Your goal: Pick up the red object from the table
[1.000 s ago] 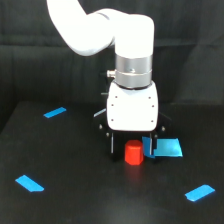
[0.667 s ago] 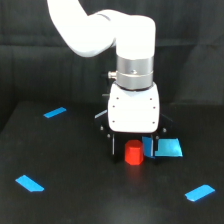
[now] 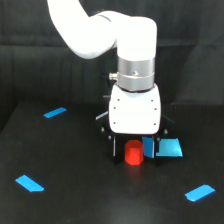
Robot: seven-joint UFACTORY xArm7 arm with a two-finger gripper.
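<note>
The gripper (image 3: 134, 150) hangs low over the table (image 3: 80, 190), its white housing pointing straight down from the arm's silver wrist. Its fingers are spread, one dark finger (image 3: 114, 148) on the exterior view's left and one on the exterior view's right, and the red block (image 3: 133, 153) sits in the gap between them. The block stands upright on the black surface, its top just under the housing and its bottom near the level of the fingertips. The finger on the exterior view's right stands clear of the block's side, with a visible gap between them. Just beyond that finger, on the exterior view's right, lies a blue tape patch (image 3: 169, 148). Three more blue strips lie well apart from the gripper, scattered over the table.
</note>
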